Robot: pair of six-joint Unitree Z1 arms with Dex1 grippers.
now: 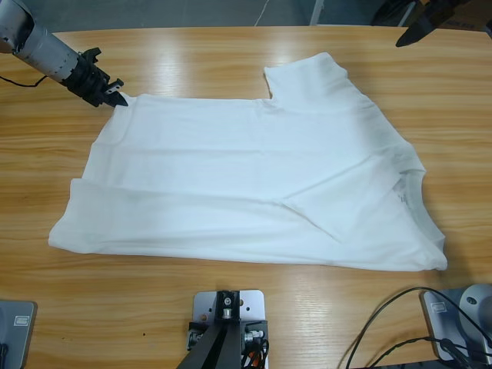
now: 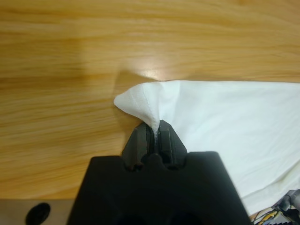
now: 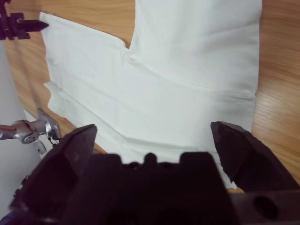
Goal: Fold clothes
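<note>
Upper left of the frame, left gripper [image 1: 115, 98] jaws pinch the t-shirt [image 1: 254, 184] corner on the bench [image 1: 192, 61]; right gripper [image 3: 152, 140] jaws wide, w/ nothing between.

The wooden counter [image 1: 231, 69] runs the full width under the high view, its pale grain catching glare. Black cables [image 1: 384, 330] loop at its near right edge, beside what may be a grey fixture.
</note>
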